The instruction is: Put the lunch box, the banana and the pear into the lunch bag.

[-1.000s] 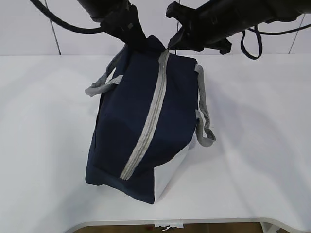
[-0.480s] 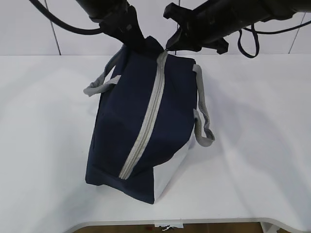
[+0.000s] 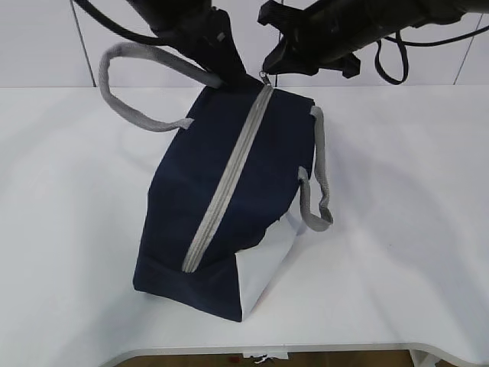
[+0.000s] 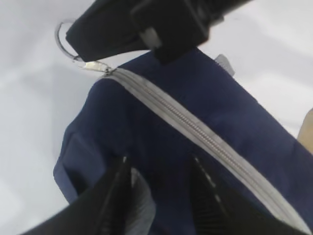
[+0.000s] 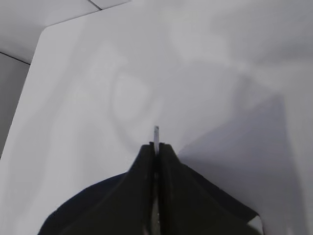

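The bag [image 3: 221, 199] sits mid-desk [image 3: 405, 229]; my left gripper [image 3: 218, 65] and right gripper [image 3: 269, 70] meet behind, at its far end.

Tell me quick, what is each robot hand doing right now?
Left gripper: opening at the lunch bag, letting go of its navy fabric beside the zipper.
Right gripper: closed on the zipper's ring pull.

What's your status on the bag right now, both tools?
Right tool shut on zipper ring pull at far end. Left tool letting go of lunch bag fabric beside it. Zipper fully closed. Lunch box, banana, pear not visible.
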Robot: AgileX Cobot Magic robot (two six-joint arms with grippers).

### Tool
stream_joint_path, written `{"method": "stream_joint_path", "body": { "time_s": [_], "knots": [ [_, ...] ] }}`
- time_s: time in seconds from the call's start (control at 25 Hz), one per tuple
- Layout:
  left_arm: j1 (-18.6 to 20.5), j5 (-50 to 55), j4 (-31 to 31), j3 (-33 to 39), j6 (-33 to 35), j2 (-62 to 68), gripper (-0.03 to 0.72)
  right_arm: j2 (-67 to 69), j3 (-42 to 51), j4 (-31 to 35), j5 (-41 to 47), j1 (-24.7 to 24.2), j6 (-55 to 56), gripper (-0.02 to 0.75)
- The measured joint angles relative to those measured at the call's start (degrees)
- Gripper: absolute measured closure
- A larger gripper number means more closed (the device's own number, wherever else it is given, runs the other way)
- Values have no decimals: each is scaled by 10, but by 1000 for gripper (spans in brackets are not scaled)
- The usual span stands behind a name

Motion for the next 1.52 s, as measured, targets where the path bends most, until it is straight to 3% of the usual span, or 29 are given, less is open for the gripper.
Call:
{"method": "stream_joint_path", "body": {
  "time_s": [0.12, 0.32, 0.36, 0.4, 0.92, 1.16, 1.52],
  "knots": [
    [-1, -5, 6, 0, -36, 0, 370, 0, -4, -1, 0, 0, -2, 737],
    [-1, 0, 40, 0, -69, 0, 358, 0, -10, -1, 0, 0, -10, 737],
    [-1, 26, 48, -6, -173, 0, 358, 0, -10, -1, 0, 0, -12, 737],
    [-1, 27, 51, -11, -194, -1, 358, 0, -10, -2, 0, 0, -13, 737],
    [-3, 39, 52, -58, -312, -27, 357, 0, -10, -5, 0, -1, -23, 737],
    [-3, 39, 45, -53, -332, -45, 357, 0, -10, -6, 0, -1, -24, 737],
    [-3, 40, 36, 16, -334, -47, 357, 0, -10, -8, 0, -1, -27, 737]
  ]
}}
